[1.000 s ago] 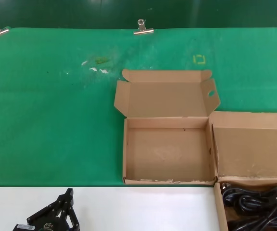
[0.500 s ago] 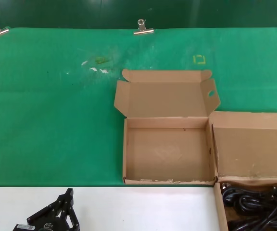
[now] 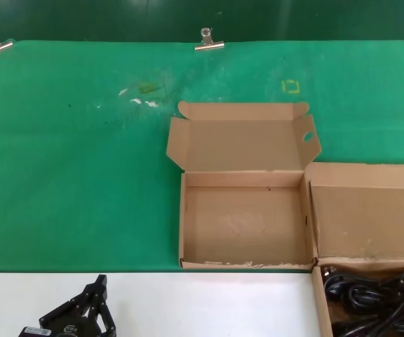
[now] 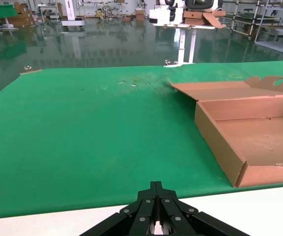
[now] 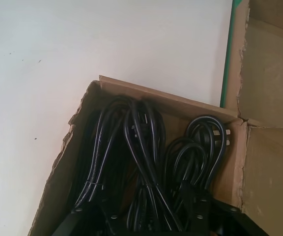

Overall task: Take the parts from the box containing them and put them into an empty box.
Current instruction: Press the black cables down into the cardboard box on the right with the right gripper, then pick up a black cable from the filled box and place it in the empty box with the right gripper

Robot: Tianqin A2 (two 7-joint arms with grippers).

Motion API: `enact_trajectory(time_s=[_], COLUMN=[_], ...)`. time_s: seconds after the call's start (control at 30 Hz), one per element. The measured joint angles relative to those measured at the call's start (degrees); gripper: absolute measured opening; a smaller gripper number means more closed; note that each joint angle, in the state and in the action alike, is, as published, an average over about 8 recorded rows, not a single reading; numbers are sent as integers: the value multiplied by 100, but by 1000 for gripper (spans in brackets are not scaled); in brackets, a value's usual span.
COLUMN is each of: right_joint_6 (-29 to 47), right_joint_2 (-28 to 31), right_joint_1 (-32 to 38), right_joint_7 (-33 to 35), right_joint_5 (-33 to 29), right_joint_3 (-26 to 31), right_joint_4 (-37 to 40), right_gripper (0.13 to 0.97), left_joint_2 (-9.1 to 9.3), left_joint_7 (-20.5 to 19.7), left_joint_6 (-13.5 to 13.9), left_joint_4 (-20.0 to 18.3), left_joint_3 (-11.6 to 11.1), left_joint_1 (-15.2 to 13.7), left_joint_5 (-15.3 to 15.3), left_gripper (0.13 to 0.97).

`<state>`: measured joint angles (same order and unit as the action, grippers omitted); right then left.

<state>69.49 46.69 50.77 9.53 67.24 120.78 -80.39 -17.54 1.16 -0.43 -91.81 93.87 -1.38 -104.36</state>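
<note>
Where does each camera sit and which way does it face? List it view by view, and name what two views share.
Head view: from the robot's head, looking forward and down on the empty box; the left claw shows at the near edge.
Left wrist view: low over the table's near edge, facing across the green mat; the left claw's shut fingers show in the foreground.
Right wrist view: right above the box of cords, looking down on the black power cords; the right claw's dark frame shows at the edge.
Shared: head and left wrist views both show the empty box.

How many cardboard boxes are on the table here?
2: the empty box at centre on the green mat; the box holding black power cords immediately to its right, partly out of view.
</note>
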Motion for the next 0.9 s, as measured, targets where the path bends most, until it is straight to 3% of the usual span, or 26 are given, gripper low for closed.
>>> enact_trajectory(time_s=[0.27, 0.57, 0.9], right_joint_6=[14, 10, 28], right_joint_2=[26, 42, 107], right_joint_1=[-12, -29, 37], right_joint_7=[-44, -59, -153], right_joint_5=[-12, -38, -10], right_joint_3=[-13, -21, -118], right_joint_4=[-74, -137, -360], right_gripper=[369, 230, 197], left_joint_2=[0, 0, 0], left_joint_7=[0, 0, 0], left_joint_6=[0, 0, 0], left_joint_4=[0, 0, 0], left_joint_3=[0, 0, 0], left_joint_1=[0, 0, 0], left_joint_5=[0, 0, 0], left_gripper=[149, 149, 149])
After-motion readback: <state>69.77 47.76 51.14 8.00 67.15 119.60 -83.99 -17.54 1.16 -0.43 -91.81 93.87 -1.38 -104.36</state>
